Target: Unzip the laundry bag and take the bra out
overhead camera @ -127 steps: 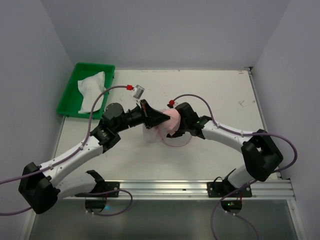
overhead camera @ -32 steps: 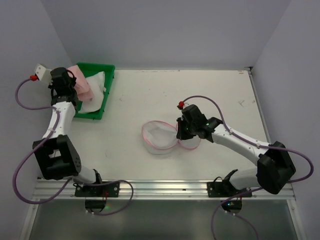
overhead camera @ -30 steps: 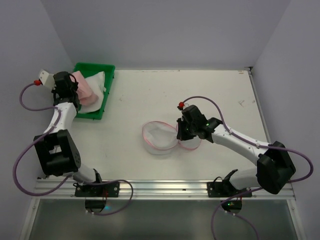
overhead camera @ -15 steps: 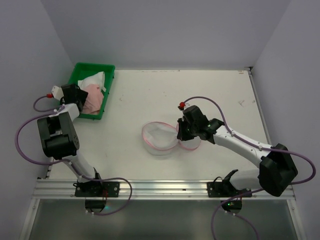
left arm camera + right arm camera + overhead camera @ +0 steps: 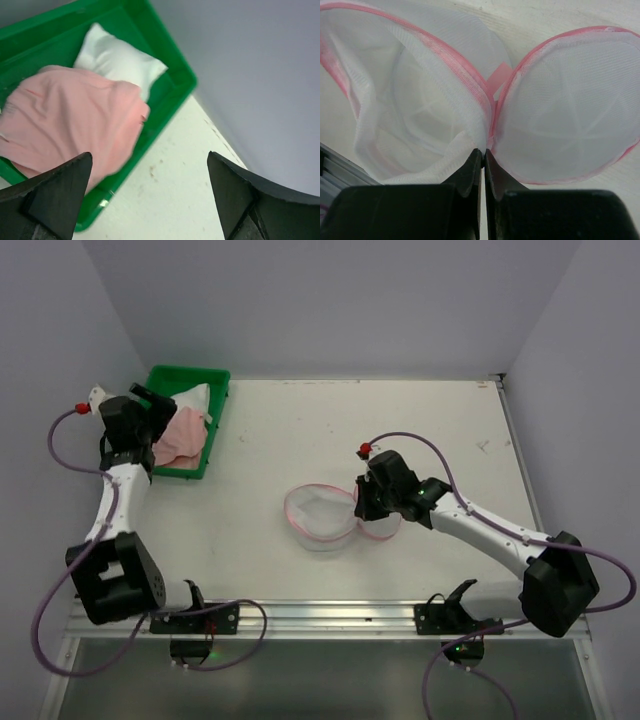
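Note:
The laundry bag [image 5: 318, 516] lies unzipped mid-table, its white mesh body [image 5: 410, 100] open and its pink-trimmed lid [image 5: 570, 115] folded out to the right. My right gripper [image 5: 359, 506] is shut on the mesh where lid and body join [image 5: 484, 150]. The pink bra [image 5: 181, 434] lies in the green tray [image 5: 214, 425], partly over a white cloth [image 5: 120, 57]. In the left wrist view the bra [image 5: 70, 120] fills the tray's lower left. My left gripper [image 5: 157, 406] hovers over the tray's left side, and its jaws [image 5: 150, 155] stand wide open with nothing between them.
The tray's green rim [image 5: 175, 95] sits close to the left and back walls. A purple cable [image 5: 420, 445] arcs over the right arm. A metal rail [image 5: 330, 618] runs along the near edge of the table.
My left gripper has opened and let go of the bra, which now lies in the green tray. The left arm shifted around above the tray. The right gripper keeps its hold.

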Controlling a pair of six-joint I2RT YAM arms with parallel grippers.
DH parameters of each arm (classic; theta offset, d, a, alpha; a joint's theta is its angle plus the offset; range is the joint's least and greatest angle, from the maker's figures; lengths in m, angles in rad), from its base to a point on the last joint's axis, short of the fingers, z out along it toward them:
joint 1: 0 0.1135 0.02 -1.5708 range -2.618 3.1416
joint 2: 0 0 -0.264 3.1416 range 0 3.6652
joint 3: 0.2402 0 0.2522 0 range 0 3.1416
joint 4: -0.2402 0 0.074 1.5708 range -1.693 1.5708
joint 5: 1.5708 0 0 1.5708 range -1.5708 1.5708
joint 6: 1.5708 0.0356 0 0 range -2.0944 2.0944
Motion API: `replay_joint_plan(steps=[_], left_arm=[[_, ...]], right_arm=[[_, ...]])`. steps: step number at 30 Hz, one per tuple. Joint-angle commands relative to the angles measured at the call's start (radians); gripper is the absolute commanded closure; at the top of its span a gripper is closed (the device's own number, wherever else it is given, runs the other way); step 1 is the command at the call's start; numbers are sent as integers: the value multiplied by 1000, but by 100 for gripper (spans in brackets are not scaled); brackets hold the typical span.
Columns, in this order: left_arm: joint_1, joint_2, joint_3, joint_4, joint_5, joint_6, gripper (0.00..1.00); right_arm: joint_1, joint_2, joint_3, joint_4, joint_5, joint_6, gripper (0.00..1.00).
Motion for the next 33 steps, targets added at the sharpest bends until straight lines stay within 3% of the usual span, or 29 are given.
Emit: replay_joint_plan(steps=[1,6,10,13,16,17,21,28,33], left_arm=[[-100,-180,-47,-107,132,117,0],[-381,-329,-186,-217,184,178,3],[-585,-364,-338,-230,241,114,7],[-717,-372,-421,-179,218,56,9],[-826,-354,-443,-115,182,7,11],[-847,-332,-435,-102,169,2,11],[-907,-266,-406,-81,82,-16,14],[-923,-203,-434,-39,-79,-81,43],[-923,-186,-429,-73,-191,-102,67]], right_arm=[[-3,14,38,25,4,-37,96],[-1,63,75,5,12,-27,77],[-1,89,118,-3,21,-25,54],[-1,126,162,-38,46,-17,45],[-9,128,196,-70,73,12,37],[-12,118,198,-75,76,24,27],[-61,36,143,-86,89,108,9],[-321,-103,-107,-87,7,291,9],[-423,-130,-233,21,-143,315,12]])
